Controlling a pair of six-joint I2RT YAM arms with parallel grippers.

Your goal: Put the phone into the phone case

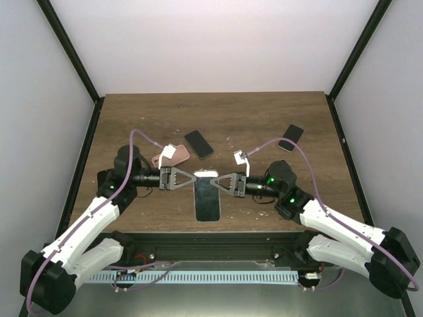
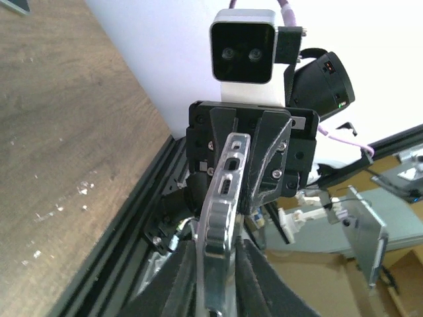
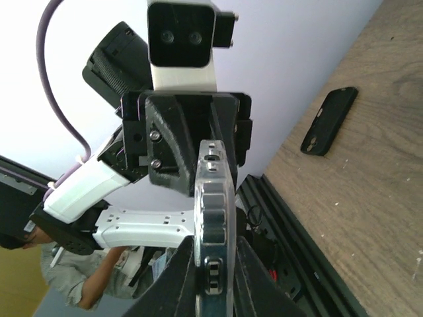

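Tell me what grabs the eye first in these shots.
The two arms meet head-on over the near middle of the table: the left gripper and the right gripper clamp one phone from opposite sides, and each wrist view shows it edge-on with the other arm's camera staring back. Just behind them lie a pink phone case and a black phone.

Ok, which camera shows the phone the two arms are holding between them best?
Top external: the phone shows most of its dark face, held at its far end by the left gripper and right gripper. Both wrist views show only its thin edge, end-on between the jaws.
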